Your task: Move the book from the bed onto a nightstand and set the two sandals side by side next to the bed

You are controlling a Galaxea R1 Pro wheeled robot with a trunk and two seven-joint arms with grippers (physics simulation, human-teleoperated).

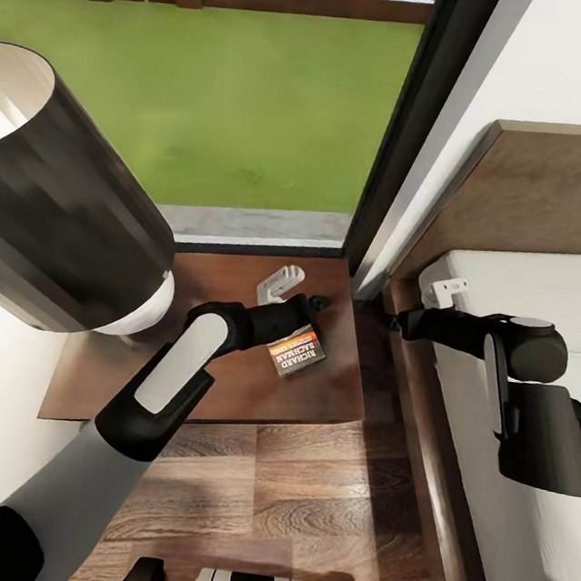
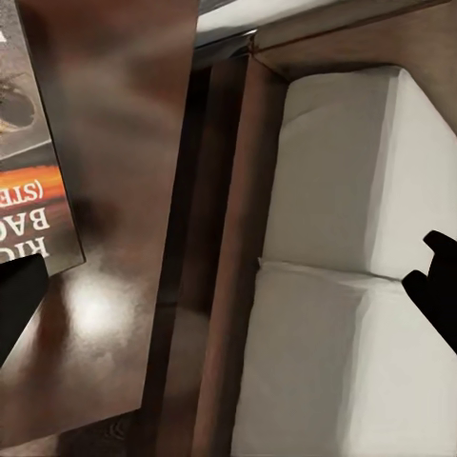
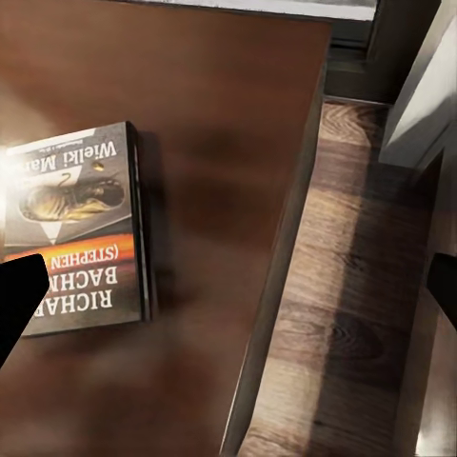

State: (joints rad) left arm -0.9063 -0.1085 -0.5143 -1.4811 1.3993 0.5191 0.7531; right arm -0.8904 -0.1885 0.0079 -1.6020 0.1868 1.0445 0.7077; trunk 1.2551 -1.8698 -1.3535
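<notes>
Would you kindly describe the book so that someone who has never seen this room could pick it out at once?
Beside the bed, under the window, stands a dark reddish-brown nightstand with a large lamp. The book lies flat on its top, by the left gripper. It is a thin paperback, the only printed item there: dark cover, orange band, white lettering reading Richard Bachman.

The scene is viewed from the head camera steeply downward, over both arms, onto the nightstand tabletop (image 1: 232,384), the plank floor (image 1: 299,503) and the edge of the bed (image 1: 546,297), with a window ahead. The left wrist camera is held close above the tabletop (image 2: 105,314) and is turned toward the bed (image 2: 343,286). The right wrist camera is set near, looking down across the tabletop (image 3: 228,114). The book (image 1: 297,351) is shared by all three views.
</notes>
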